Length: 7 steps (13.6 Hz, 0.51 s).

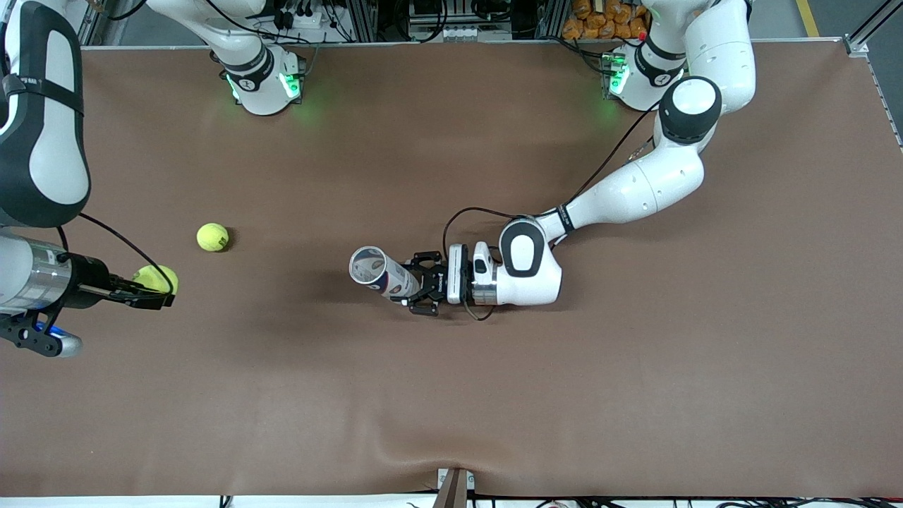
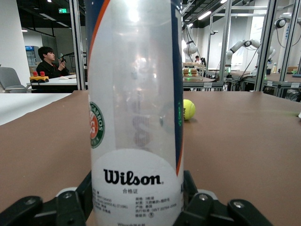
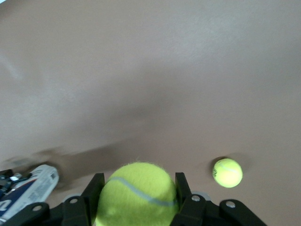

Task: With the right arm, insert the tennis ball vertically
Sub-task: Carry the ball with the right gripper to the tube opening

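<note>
Yellow tennis balls [image 1: 212,237]: 2 | can [image 1: 381,273]: 1 | right hand [image 1: 156,291] holds one

Brown matte table cover [image 1: 494,395] with a little wrinkle at the edge nearest the front camera. Past the table it's a lab room: aluminium frame posts [image 2: 225,44], ceiling strip lights [image 2: 210,14], a green exit sign [image 2: 62,10], and a person [image 2: 48,63] sitting at a white desk [image 2: 61,81].

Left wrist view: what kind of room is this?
Probably a robotics lab: more white robot arms stand on metal-framed benches, and a seated person works at a desk past the brown table.
</note>
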Available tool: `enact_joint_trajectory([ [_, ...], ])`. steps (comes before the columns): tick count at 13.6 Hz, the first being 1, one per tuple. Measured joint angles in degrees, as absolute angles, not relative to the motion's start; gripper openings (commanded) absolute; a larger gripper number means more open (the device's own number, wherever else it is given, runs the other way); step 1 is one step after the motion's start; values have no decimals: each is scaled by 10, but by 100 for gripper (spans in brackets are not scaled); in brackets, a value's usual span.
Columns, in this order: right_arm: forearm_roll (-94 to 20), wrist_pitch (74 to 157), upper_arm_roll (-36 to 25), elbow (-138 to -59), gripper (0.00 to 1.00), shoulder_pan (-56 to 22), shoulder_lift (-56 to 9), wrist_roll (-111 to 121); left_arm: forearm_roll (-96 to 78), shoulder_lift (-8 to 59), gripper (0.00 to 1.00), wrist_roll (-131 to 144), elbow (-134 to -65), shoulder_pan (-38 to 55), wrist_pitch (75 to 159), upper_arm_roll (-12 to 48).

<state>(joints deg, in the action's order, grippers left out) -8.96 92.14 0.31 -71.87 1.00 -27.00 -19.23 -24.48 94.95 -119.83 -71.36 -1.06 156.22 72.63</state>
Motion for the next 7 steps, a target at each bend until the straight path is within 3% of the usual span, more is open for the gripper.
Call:
enact_joint_trajectory([
  [4, -114, 922, 4, -719, 0, -25, -270, -264, -286, 949, 71, -1279, -712, 13, 1562, 727],
  [7, -121, 923, 5, -720, 0, -62, -272, -340, -382, 949, 71, -1353, -711, 17, 1507, 726],
])
